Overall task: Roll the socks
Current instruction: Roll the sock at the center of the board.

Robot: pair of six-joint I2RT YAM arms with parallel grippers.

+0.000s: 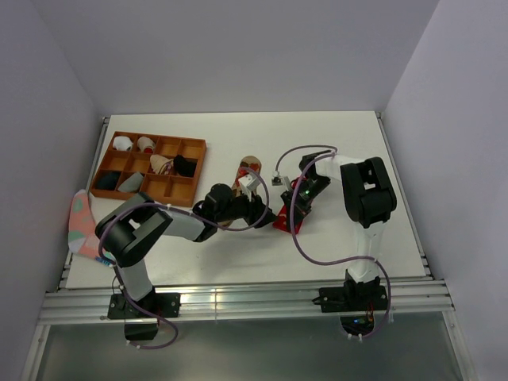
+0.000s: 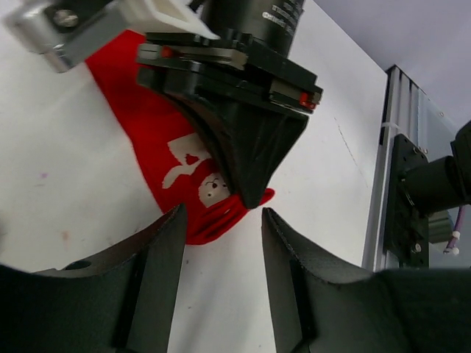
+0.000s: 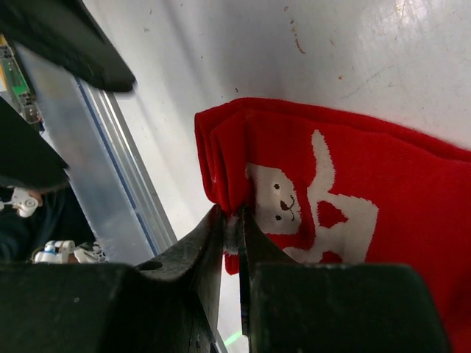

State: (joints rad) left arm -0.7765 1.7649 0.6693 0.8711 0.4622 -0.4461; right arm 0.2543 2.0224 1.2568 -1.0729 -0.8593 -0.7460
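- Setup: white table [image 1: 238,135] boxed in by plain white walls [image 1: 238,55]; both arm bases at the near edge.
- Top view: wooden tray [image 1: 163,139] at far left, its compartments holding small light and dark bundles, too small to identify.
- Pink sock [image 1: 79,221] hangs over the table's left edge, well apart from the work.
- Argyle sock [image 1: 249,165] lies flat mid-table, just beyond the left arm's wrist; neither gripper touches it.
- Red sock [image 1: 284,221] lies right of centre, between the two arms.
- Left gripper [image 1: 266,213] reaches in from the left and right gripper [image 1: 292,208] from the right; the two meet at the red sock.
- Left wrist view: red sock [image 2: 158,140] runs from upper left down to a bunched end near the bottom centre, white markings facing up.
- Left gripper [image 2: 221,243] has its jaws spread, one finger on either side of the bunched end. Cannot tell whether the fingers touch the fabric.
- Right gripper [image 2: 249,193] comes down from above, its black tip on the sock's end, just ahead of the left fingers.
- Metal rail [image 2: 394,184] runs along the right.
- Right wrist view: right gripper [image 3: 235,224] has its jaws pressed together, pinching the folded edge of the red sock [image 3: 383,169].
- Fabric at the pinch is doubled into several layers; a white rabbit figure sits just beside it.
- The rest of the sock lies flat on the table [image 3: 331,51].
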